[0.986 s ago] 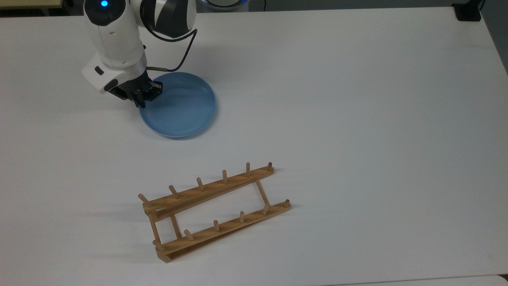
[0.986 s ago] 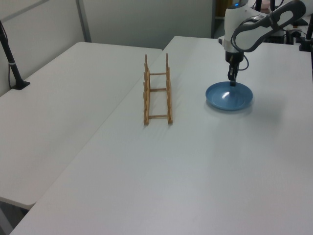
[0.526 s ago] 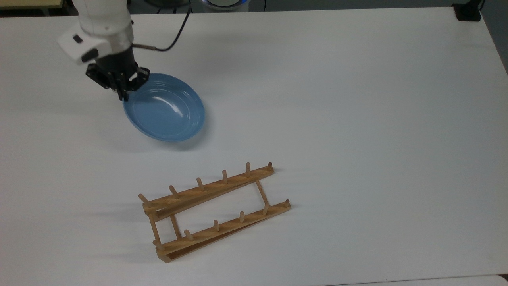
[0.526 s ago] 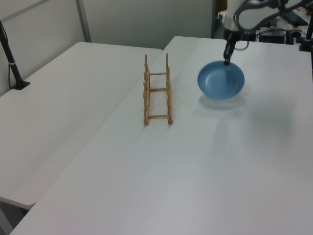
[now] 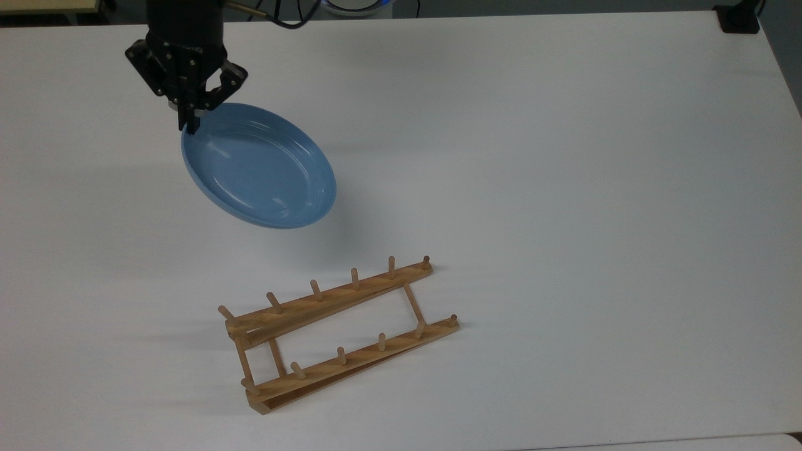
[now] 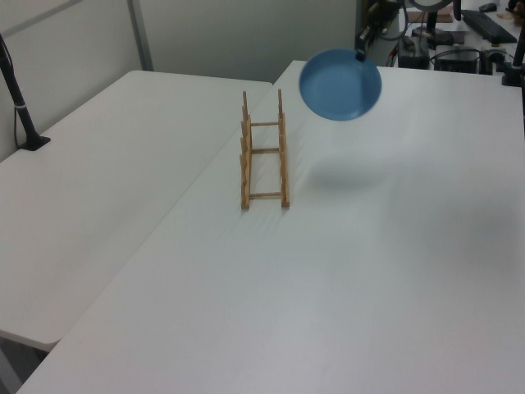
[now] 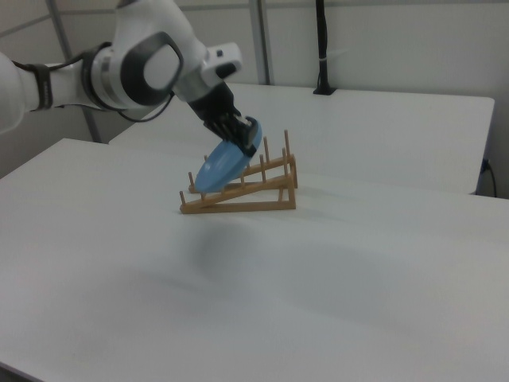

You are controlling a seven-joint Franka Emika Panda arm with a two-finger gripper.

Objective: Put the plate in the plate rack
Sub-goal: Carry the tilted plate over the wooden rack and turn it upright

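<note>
Top view showed the black two-finger gripper (image 5: 191,122) pinched shut on the raised rim of the round, glossy light-blue plate (image 5: 260,168), holding it at the edge nearest the top view's upper left. The plate hung clear of the white table (image 5: 564,188), tilted steeply, with its shadow thrown on the surface beneath (plain in the left view, under the plate (image 6: 340,84)). The low light-brown wooden rack with two rows of upright pegs (image 5: 341,332) stood well apart from it, toward the top view's lower edge, and held nothing. In the right view the plate (image 7: 223,169) hung in front of the rack (image 7: 242,191). Judging by its sheen, the plate was probably stiff, smooth and breakable; an edge pinch was the likely practical hold, though it could pivot or slip under its own weight.
</note>
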